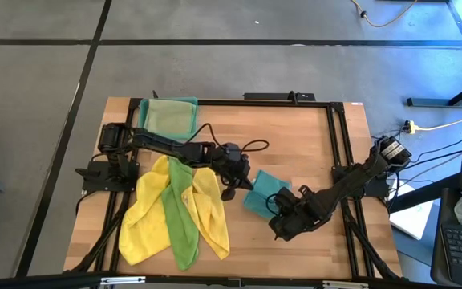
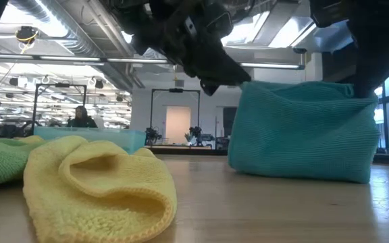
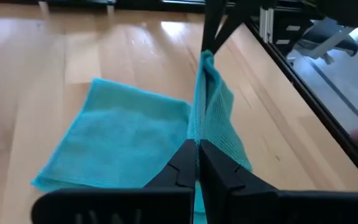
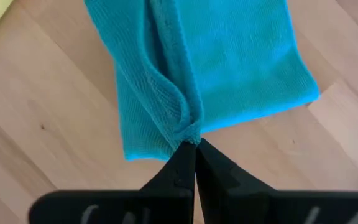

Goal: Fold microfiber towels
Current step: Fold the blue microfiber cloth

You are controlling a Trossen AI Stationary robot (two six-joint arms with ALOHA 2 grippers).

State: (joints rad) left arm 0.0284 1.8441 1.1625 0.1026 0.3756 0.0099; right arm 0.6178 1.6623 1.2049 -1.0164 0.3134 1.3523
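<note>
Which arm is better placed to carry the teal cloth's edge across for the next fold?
Neither alone: both hands are shut on the teal microfiber towel. The left hand pinches a raised edge, the right hand a bunched corner, so they should move together.

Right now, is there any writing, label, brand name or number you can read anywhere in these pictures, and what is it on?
None can be read.
The teal towel, pinched by both the left gripper and the right gripper, shows no tag or print.
The yellow towels, green towel and teal tray show no lettering either.
Anything in the room behind is too blurred to read.
</note>
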